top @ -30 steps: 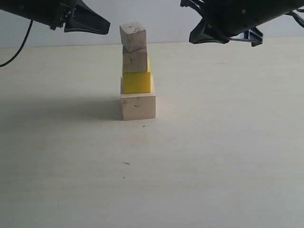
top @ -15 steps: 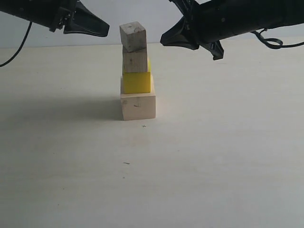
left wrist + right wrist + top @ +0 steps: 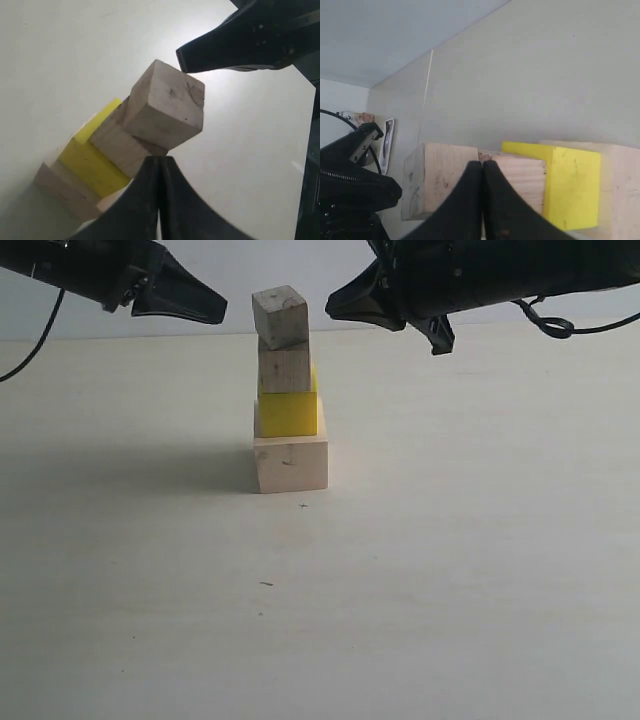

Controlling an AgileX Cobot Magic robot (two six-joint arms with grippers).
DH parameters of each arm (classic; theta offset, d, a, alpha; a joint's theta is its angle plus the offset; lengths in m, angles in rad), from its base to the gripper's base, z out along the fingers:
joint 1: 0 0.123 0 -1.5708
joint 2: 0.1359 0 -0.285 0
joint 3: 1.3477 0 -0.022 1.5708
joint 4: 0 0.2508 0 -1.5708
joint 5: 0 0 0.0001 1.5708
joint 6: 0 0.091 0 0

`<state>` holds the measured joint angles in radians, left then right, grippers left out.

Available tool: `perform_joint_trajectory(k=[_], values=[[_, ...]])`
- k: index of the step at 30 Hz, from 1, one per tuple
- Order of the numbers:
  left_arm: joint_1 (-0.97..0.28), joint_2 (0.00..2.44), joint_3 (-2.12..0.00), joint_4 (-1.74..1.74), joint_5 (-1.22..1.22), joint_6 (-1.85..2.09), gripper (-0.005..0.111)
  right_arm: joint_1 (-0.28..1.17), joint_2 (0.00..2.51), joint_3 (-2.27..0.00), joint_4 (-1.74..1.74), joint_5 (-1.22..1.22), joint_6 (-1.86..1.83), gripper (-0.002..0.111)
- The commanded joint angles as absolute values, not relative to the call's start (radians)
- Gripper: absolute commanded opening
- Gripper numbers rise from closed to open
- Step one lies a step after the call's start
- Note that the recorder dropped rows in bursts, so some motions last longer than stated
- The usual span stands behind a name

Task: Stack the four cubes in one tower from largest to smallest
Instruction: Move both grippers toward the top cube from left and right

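The four cubes stand as one tower mid-table: a large wood cube (image 3: pixel 291 464) at the bottom, the yellow cube (image 3: pixel 288 412) on it, a medium wood cube (image 3: pixel 285 367) above, and the small wood cube (image 3: pixel 280 316) on top, twisted and shifted a little left. My left gripper (image 3: pixel 222 312) is shut and empty, hanging just left of the top cube. My right gripper (image 3: pixel 330 310) is shut and empty, close to the top cube's right side. In the left wrist view the small cube (image 3: pixel 165 105) sits between my left gripper (image 3: pixel 160 159) and the right one's tip. The right wrist view shows my right gripper (image 3: pixel 483 164) before the small cube (image 3: pixel 437 177).
The pale table (image 3: pixel 450 560) stretches all round the tower. A black cable (image 3: pixel 35 340) hangs from the left arm at the far left, and another cable (image 3: pixel 560 328) loops under the right arm.
My right gripper has swung left and slightly up, from well right of the tower to just beside the top cube. The left gripper and the tower have stayed put.
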<state>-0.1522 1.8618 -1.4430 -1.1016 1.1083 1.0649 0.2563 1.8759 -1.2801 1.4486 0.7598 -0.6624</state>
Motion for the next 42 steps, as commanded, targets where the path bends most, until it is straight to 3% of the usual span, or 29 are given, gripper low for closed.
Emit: perform_joint_trajectory(k=[1,42], values=[[-0.148,1.870,-1.440,-1.113,1.100,1.069,0.000,0.251,1.906,-1.287,1.499,0.812,-0.719,0.000],[-0.148,1.873,-1.440,-1.114,1.100,1.080,0.000,0.255,1.911,-1.287,1.517,0.963,-0.733,0.000]])
